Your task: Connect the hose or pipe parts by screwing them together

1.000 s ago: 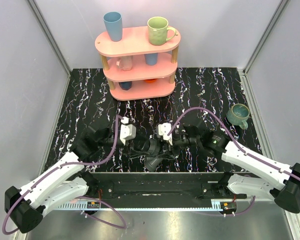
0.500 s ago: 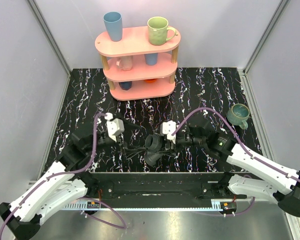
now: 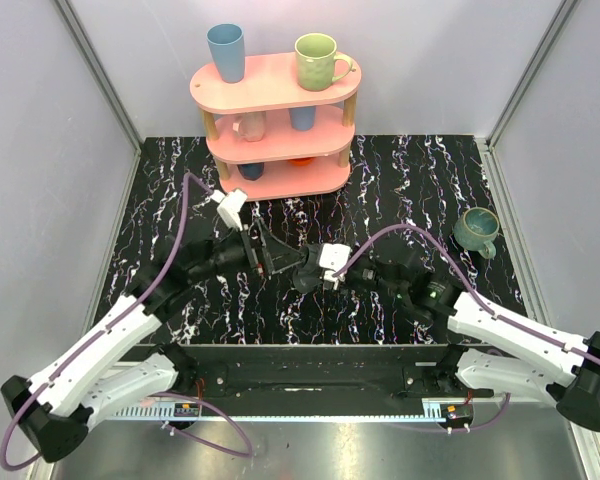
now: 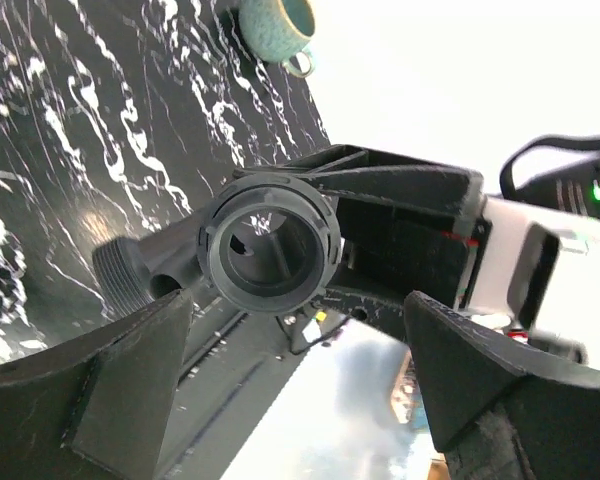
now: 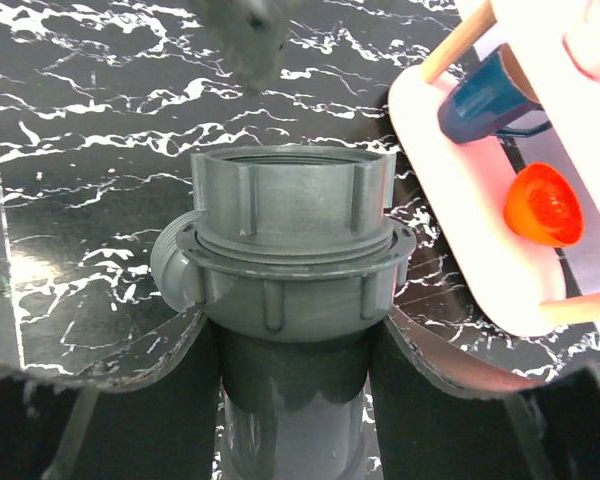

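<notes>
The pipe parts (image 3: 306, 271) are a dark grey fitting with a ribbed nut and a threaded side branch, held above the table. My right gripper (image 5: 292, 400) is shut on its stem, the nut end (image 5: 290, 235) pointing away from the wrist. In the left wrist view the fitting (image 4: 270, 250) shows end-on, its bore open, with the right gripper's black fingers (image 4: 400, 235) behind it. My left gripper (image 4: 300, 390) stands open just short of that end, nothing between its fingers (image 4: 110, 400). From above, the left gripper (image 3: 272, 260) faces the right gripper (image 3: 322, 276).
A pink three-tier shelf (image 3: 280, 125) with cups stands at the back; its edge (image 5: 450, 210) lies well behind the fitting. A teal mug (image 3: 475, 228) sits at the right side of the black marbled table (image 3: 400, 180).
My left gripper has let go of the fitting, opened wide, and swung back and to the right until it faces the nut end. The right gripper has carried the fitting slightly away from the front.
</notes>
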You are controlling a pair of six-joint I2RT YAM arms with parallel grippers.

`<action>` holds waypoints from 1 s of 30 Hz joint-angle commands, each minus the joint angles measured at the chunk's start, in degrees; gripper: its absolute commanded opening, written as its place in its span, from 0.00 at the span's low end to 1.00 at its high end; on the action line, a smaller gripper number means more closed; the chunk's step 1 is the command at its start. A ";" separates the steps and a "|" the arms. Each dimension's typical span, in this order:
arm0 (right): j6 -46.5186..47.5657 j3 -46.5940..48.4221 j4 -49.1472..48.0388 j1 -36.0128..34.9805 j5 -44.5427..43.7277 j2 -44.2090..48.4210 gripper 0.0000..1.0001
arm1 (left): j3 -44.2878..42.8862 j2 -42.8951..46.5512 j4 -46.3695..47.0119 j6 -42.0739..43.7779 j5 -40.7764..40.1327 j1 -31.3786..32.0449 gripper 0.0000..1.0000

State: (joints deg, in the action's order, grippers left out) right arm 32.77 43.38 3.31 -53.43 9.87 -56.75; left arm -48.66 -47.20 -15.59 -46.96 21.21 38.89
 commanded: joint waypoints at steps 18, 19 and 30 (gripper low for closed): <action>5.90 0.04 -7.71 -5.72 -9.43 -0.11 0.00 | -4.87 -10.55 1.35 -20.37 4.80 -0.05 0.48; 5.64 0.13 -7.44 -5.72 -9.08 0.23 0.00 | -4.43 -10.46 2.40 -19.49 5.24 -0.05 0.34; -4.38 7.95 3.71 -5.63 10.67 0.94 0.00 | 5.84 -5.02 19.28 34.69 24.64 -0.05 0.13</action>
State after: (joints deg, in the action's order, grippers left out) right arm 33.65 45.47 6.74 -58.26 5.91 -56.88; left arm -48.07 -56.01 -8.62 -39.07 31.68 38.41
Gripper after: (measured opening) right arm 0.561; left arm 0.597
